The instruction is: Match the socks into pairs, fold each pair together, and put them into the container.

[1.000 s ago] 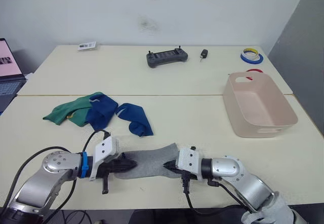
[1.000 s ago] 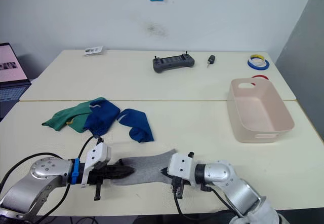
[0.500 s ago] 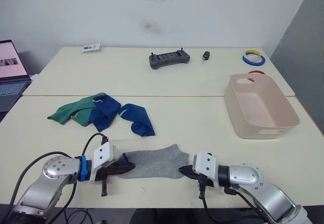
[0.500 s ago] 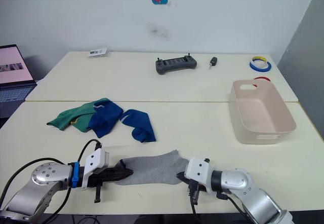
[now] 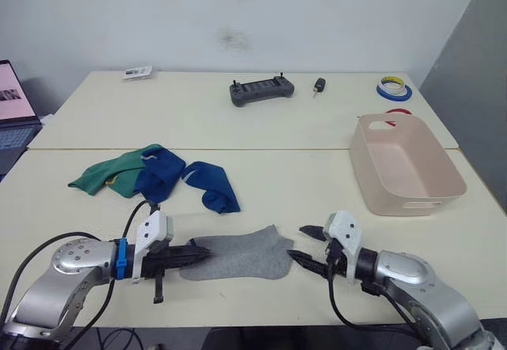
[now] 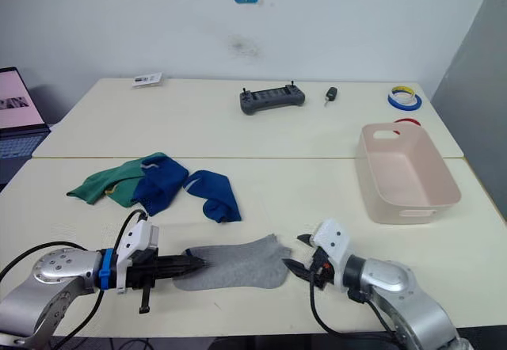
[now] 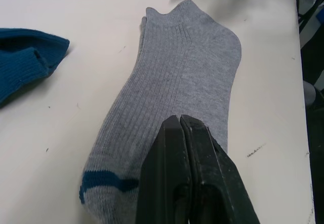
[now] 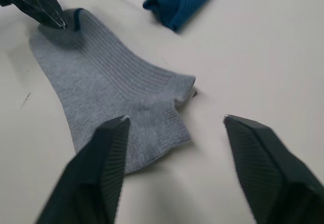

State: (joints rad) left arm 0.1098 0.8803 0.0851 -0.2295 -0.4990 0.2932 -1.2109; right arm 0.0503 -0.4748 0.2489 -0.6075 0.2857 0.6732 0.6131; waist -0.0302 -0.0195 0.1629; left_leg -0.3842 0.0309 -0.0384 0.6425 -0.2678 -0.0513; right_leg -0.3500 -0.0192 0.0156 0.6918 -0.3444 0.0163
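- Lying flat on the near table (image 5: pixel 333 177), the grey sock pair (image 5: pixel 238 256) is spread out, toe end by the left gripper (image 5: pixel 202 251), cuff end toward the right gripper (image 5: pixel 305 243).
- Left gripper: fingers pressed together, tips on the toe end; whether they pinch fabric cannot be told.
- Right gripper: jaws spread wide, just off the cuff, holding nothing.
- Advised: close squarely on both cuff layers, carry the cuff over to the toe, keep edges aligned.
- Green socks (image 5: pixel 103 176) and blue socks (image 5: pixel 210 185) lie heaped farther back; the container (image 5: pixel 408 164) stands well apart on the right.
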